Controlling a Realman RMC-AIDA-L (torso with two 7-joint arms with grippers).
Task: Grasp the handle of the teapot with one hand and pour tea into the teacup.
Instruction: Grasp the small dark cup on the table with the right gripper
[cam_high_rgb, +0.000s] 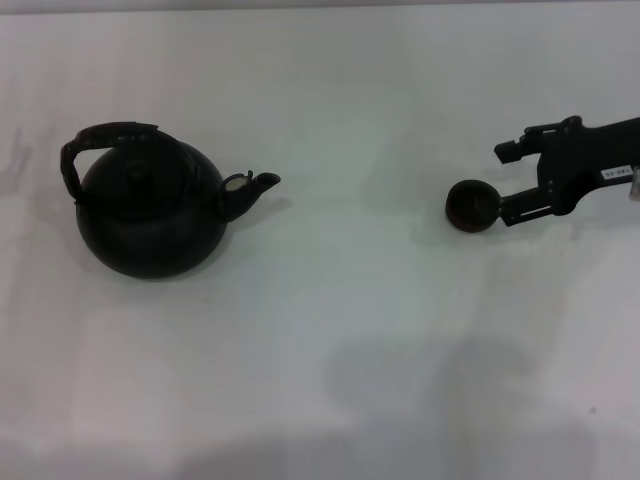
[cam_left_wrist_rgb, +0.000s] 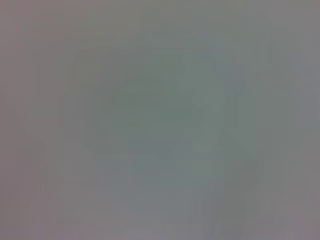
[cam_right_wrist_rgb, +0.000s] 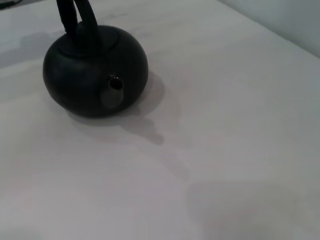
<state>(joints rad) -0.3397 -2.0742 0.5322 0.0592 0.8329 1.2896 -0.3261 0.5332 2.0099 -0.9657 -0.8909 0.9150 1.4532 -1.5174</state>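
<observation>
The matte black teapot (cam_high_rgb: 150, 215) stands on the white table (cam_high_rgb: 340, 330) at the left, its spout (cam_high_rgb: 252, 188) pointing right. Its arched handle (cam_high_rgb: 100, 145) stands upright over the lid. The right wrist view shows the teapot (cam_right_wrist_rgb: 95, 70) spout-on, with the handle (cam_right_wrist_rgb: 77, 17) rising above it. The tiny black teacup (cam_high_rgb: 470, 207) sits at the right. My right gripper (cam_high_rgb: 505, 180) reaches in from the right edge, open, with its nearer fingertip right against the teacup and nothing held. The left gripper is out of view, and the left wrist view shows only a blank grey surface.
Bare white tabletop (cam_right_wrist_rgb: 225, 150) lies between the teapot and the teacup, and a soft shadow (cam_high_rgb: 450, 400) falls on the near part of the table.
</observation>
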